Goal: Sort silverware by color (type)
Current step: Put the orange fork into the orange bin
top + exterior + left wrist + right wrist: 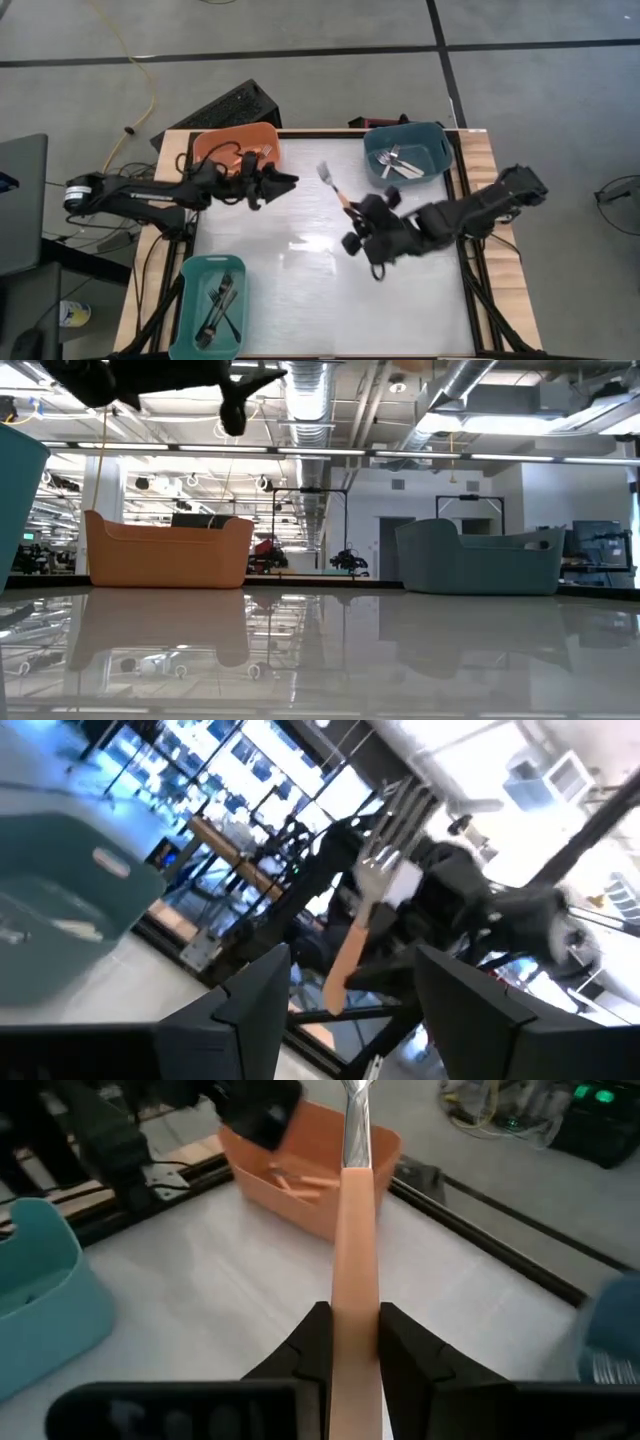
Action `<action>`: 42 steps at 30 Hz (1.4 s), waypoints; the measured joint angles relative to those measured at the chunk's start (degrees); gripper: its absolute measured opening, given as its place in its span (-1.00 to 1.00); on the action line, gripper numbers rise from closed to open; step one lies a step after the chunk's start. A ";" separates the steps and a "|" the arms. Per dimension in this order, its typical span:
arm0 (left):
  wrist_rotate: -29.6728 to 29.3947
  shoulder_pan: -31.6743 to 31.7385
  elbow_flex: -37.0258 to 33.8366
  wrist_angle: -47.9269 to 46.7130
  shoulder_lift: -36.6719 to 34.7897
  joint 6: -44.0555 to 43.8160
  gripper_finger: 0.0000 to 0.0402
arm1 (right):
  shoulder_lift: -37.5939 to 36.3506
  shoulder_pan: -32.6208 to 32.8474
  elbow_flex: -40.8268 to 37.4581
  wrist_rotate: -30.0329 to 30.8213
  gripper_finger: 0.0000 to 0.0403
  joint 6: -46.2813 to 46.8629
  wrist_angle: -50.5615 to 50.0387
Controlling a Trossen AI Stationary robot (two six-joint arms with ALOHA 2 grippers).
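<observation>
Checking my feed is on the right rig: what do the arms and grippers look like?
Two dark, jointed arms. The left arm carries pale lettering and a silver cap at its base. The right gripper has two flat black fingers, as does the left gripper.

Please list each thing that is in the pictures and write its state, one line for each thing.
Orange fork: held above the table, off the surface.
Right tool: shut on the orange fork's handle.
Left tool: open, empty, by the orange bin.
Orange bin: holds orange-handled pieces.
Blue bin: holds silver forks.
Teal bin: holds dark forks.
</observation>
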 joint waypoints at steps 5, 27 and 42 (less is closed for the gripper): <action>-0.10 -0.69 4.38 -0.23 5.24 1.03 -0.01 | 0.88 -7.00 0.09 -5.52 -0.61 -13.44 8.62; -21.98 -3.30 8.75 -3.00 8.79 7.86 -0.17 | 0.82 -22.07 0.13 -32.39 -0.61 -35.84 20.15; -25.66 -3.28 8.79 -2.93 8.71 9.92 -0.87 | 0.82 -24.90 0.13 -37.99 -0.61 -39.32 20.14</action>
